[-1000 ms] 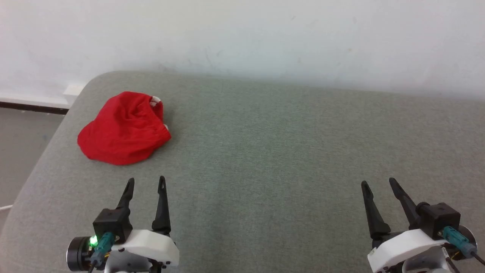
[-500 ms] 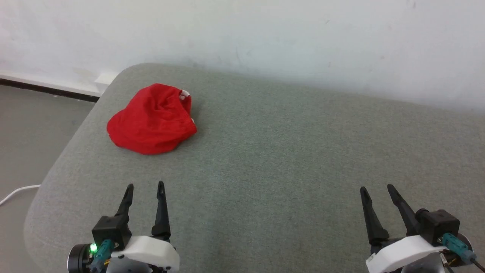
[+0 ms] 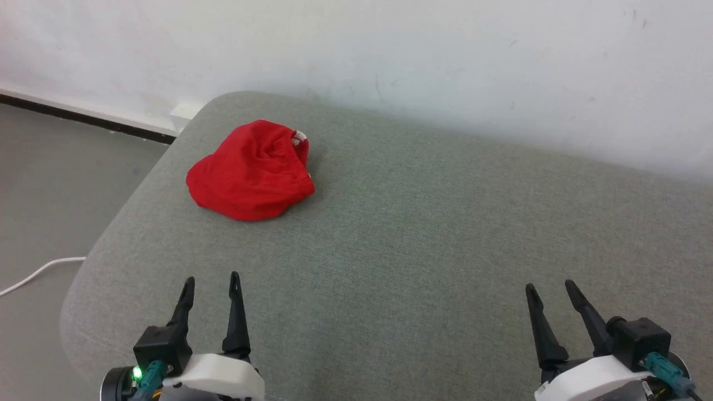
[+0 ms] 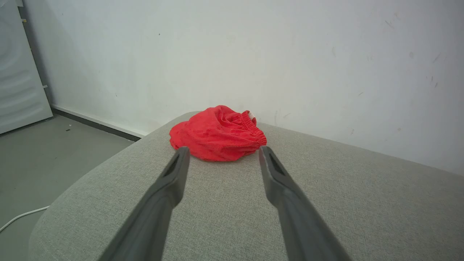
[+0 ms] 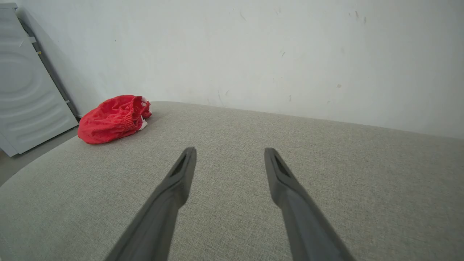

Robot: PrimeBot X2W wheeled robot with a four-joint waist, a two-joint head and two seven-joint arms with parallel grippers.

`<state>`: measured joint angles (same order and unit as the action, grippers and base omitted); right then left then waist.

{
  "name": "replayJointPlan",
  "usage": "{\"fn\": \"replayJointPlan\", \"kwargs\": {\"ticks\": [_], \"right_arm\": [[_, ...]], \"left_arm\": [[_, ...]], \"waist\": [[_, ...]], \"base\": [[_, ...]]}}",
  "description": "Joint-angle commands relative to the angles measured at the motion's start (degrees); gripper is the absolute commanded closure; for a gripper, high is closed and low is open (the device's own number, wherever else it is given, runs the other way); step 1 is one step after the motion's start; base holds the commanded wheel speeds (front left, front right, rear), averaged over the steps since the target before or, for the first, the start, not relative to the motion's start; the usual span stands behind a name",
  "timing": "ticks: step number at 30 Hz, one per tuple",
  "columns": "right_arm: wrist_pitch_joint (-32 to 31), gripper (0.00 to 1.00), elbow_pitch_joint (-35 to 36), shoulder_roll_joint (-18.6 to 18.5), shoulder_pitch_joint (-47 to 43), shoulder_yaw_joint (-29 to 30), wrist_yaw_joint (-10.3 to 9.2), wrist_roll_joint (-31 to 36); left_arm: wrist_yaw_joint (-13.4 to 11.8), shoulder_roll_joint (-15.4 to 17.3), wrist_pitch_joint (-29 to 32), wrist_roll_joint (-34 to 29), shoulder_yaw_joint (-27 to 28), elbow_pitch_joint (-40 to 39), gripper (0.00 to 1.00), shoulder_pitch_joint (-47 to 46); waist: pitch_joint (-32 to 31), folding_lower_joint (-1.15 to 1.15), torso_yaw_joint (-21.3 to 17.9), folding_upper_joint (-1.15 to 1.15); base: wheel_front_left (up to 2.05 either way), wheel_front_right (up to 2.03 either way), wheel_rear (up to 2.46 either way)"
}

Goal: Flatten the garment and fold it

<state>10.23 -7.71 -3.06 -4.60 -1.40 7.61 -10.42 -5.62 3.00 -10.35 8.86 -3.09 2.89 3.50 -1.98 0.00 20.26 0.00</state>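
Garment (image 3: 250,172) lies in a crumpled heap near the far left corner of the grey padded surface (image 3: 423,234), just short of the wall (image 3: 390,50); nothing flattened, nothing folded yet.

Left gripper (image 3: 212,277) sits low on your left, jaws apart, nothing between them; right gripper (image 3: 549,284) sits low on your right, jaws likewise apart and empty; neither touches the cloth.

The relation your next move turns on: the heap lies ahead of the left gripper and slightly to its right; in the left wrist view it sits dead ahead, just beyond the two fingertips; from the right wrist it is far off to the left, well apart. The left arm is clearly nearer; I judge it the one to reach first, with the right crossing over afterwards.

Long axis: the heap is wider than it is deep, running roughly across your front, a little skewed; the gathered waistband is on the side facing the middle of the surface, with a scrap of white (image 3: 301,136) at its far end (band or label, too small to tell).

Mind the rounded left edge; a drag that way could slide the cloth off.
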Motion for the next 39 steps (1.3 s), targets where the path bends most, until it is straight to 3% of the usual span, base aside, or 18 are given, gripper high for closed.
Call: {"fn": "replayJointPlan", "kwargs": {"ticks": [1,39], "right_arm": [[0.63,0.0,-0.23,0.12,-0.63,-0.01,-0.09,-0.22],[4.76,0.0,-3.09,0.18,-1.27,0.38,-0.12,-0.45]], "left_arm": [[-0.38,-0.09,-0.5,0.37,-0.12,0.3,0.0,0.84],[-2.49,-0.13,-4.64,2.09,-1.42,2.49,0.0,1.8]], "waist": [[-0.04,0.0,0.42,0.0],[-0.3,0.0,7.74,0.0]], "base": [[0.0,0.0,0.0],[0.0,0.0,0.0]]}}
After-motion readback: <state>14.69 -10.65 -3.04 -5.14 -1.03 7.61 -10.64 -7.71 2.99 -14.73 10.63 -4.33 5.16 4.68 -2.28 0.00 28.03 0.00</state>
